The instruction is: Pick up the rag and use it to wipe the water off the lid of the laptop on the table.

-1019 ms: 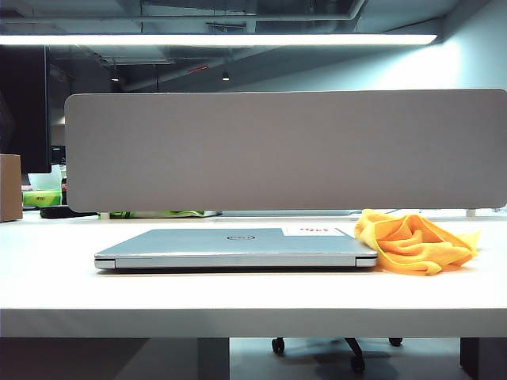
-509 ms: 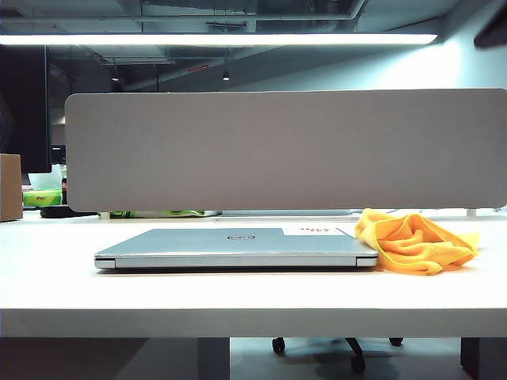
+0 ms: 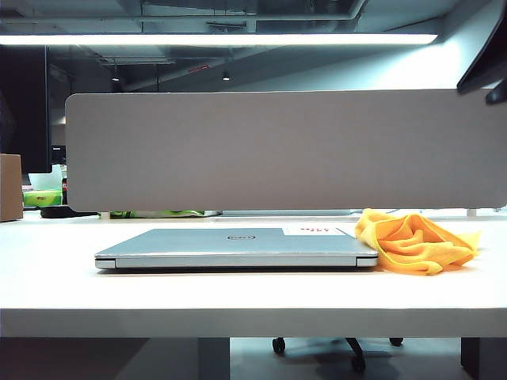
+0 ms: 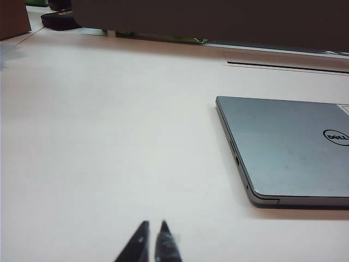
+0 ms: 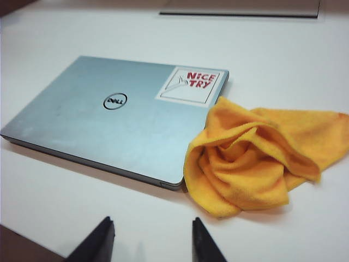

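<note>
Rag [image 5: 256, 161] lies crumpled on the worktop [image 5: 82, 202], touching the laptop [image 5: 109, 117] – we note right tool [image 5: 151, 240] spread above it, ready; left tool [image 4: 152, 243] pressed together, idle

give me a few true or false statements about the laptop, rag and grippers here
1. The laptop is shut, its lid facing up. True.
2. The rag lies spread flat across the lid. False: it sits crumpled on the table at the laptop's sticker-side corner, its edge against that corner.
3. The right gripper has its fingers apart and holds nothing. True.
4. The left gripper grips the rag. False: its fingers are together over bare table, beside the laptop's far end from the rag.
5. The sticker sits in the lid's corner nearest the rag. True.
</note>
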Robot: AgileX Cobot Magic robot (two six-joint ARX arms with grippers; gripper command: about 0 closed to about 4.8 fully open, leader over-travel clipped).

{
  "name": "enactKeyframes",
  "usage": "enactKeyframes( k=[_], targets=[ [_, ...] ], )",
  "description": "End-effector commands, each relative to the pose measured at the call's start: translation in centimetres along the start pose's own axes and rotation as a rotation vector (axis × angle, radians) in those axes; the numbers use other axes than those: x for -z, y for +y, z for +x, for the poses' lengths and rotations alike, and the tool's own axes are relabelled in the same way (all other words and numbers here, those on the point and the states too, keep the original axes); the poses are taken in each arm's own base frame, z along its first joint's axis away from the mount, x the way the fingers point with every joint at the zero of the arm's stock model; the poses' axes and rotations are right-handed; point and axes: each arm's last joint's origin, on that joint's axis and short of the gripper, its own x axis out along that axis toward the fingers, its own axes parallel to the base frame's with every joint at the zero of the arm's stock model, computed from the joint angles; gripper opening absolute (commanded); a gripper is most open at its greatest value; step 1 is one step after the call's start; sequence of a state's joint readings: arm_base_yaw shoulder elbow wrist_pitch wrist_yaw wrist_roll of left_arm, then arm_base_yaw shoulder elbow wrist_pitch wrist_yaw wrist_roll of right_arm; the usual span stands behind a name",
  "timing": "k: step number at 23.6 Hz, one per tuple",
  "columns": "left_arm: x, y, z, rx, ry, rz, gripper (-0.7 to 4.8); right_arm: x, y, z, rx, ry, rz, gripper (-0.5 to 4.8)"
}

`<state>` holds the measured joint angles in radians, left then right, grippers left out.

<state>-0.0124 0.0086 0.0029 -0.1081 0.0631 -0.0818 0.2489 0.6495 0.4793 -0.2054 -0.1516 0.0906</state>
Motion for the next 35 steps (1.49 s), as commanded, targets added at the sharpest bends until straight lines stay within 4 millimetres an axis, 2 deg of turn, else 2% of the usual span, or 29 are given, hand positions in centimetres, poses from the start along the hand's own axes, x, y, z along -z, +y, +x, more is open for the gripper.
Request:
enactKeyframes(
  k=[1,10,11,19,24,25,28,35],
  targets=[
    [-0.3,0.0,0.0,0.005,-0.016,0.004,0.21,0.0,-0.1,1.0,-0.004,0.028,0.007,1.99],
    [-0.3,0.0,0.0,0.006,-0.016,0.004,0.21,0.3,-0.2,1.5,0.003,0.061,0.009,1.99],
    [-0.3,0.0,0.0,0.006,-0.016,0.004,0.21,0.1,-0.3,0.5,0.046,0.006,-0.105,1.99],
    [-0.2,0.0,0.0,0.006,-0.013,0.004,0.21,-0.3,-1.0,-3.9,0.181,-0.351,-0.220,1.99],
    [-0.2,0.0,0.0,0.006,-0.013,0.004,0.21,1.4,-1.6,-5.6,0.287,-0.532,-0.228,1.99],
    [-0.2,0.0,0.0,0.006,-0.013,0.004,0.21,2.3,-1.7,-5.8,0.309,-0.568,-0.233,1.99],
    [-0.2,0.0,0.0,0.006,-0.013,0.004,0.21,4.1,-2.0,-5.4,0.322,-0.576,-0.215,1.99],
    [-0.2,0.0,0.0,0.007,-0.013,0.004,0.21,8.3,-3.1,-3.2,0.337,-0.529,-0.027,1.99]
  ],
)
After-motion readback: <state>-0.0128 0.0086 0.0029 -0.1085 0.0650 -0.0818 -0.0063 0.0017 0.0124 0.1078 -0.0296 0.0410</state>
